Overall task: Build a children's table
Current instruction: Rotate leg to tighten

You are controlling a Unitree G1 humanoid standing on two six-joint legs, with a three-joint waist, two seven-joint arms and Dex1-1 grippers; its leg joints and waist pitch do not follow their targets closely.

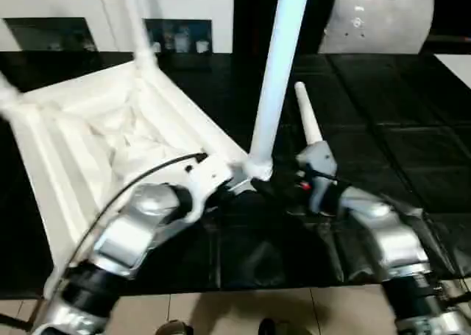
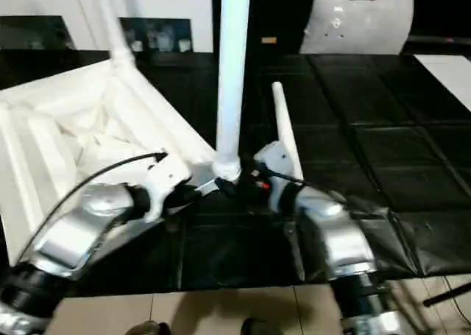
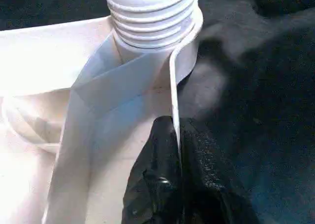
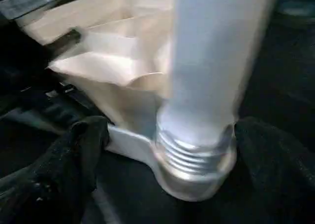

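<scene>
On the black mat in front of you, this is how things stand:

Table top: your white table top (image 1: 96,143) lies upside down on the left, ribbed underside up, its near-right corner between your two grippers.

Standing leg: one white leg (image 1: 278,70) rises upright from that near-right corner socket (image 3: 150,24); thread rings show just above the socket rim.

Far leg: a second leg (image 1: 136,26) stands at the far corner.

Loose leg: a third leg (image 1: 307,118) lies flat on the mat (image 1: 383,129), just right of the standing one.

Left gripper: your left gripper (image 3: 174,184) is clamped on the thin edge wall of the top, near the socket.

Right gripper: your right gripper (image 4: 162,175) stands wide, one finger on each side of the leg's base, not pinching it.

Background: white cabinets (image 1: 88,15) far left, a grey panel (image 1: 379,22) far right.
</scene>
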